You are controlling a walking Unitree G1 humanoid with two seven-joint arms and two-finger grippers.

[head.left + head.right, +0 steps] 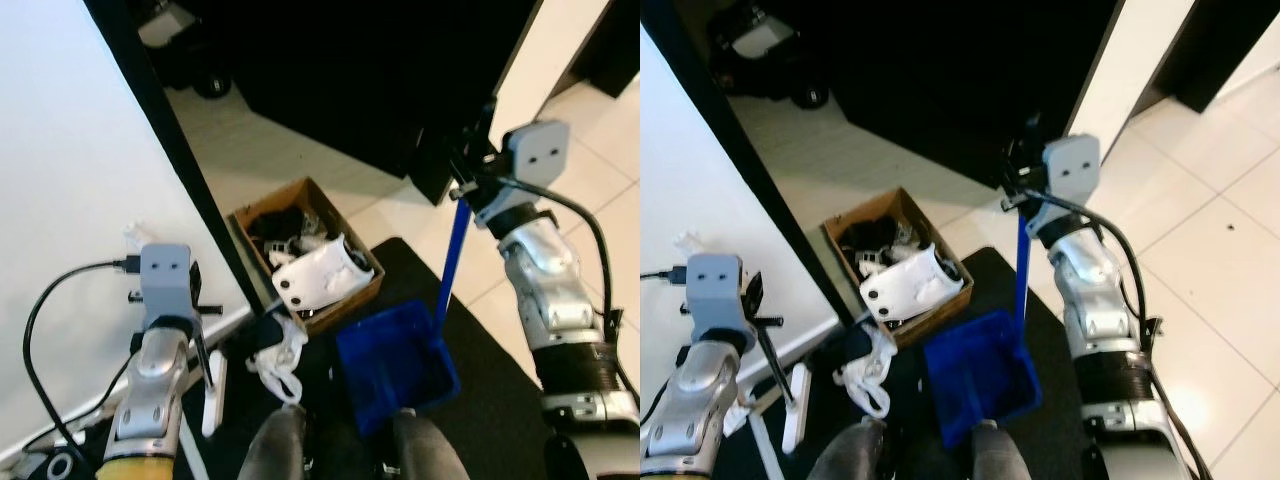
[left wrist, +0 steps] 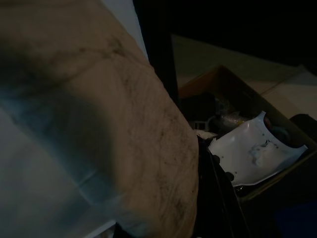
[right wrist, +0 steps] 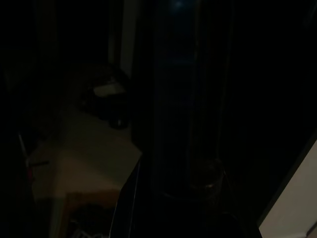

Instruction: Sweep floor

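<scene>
the dustpan (image 1: 395,365) is seen as blue plastic with a smooth, slightly shiny face, and its long handle (image 1: 452,262) is finished in the same blue. the box (image 1: 306,250) is made of matt brown cardboard, and a glossy white plastic shell (image 1: 322,272) is held in it. the floor tiles (image 1: 1200,240) are pale and polished, with light reflected. the mat (image 1: 490,400) looks matt black, possibly cloth. brushed silver metal is shown on the 2 arms.

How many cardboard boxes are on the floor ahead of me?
1. The cardboard box sits on the tile against the dark wall edge, beside the black mat, behind the blue dustpan. More could be hidden in the dark area beyond.
</scene>
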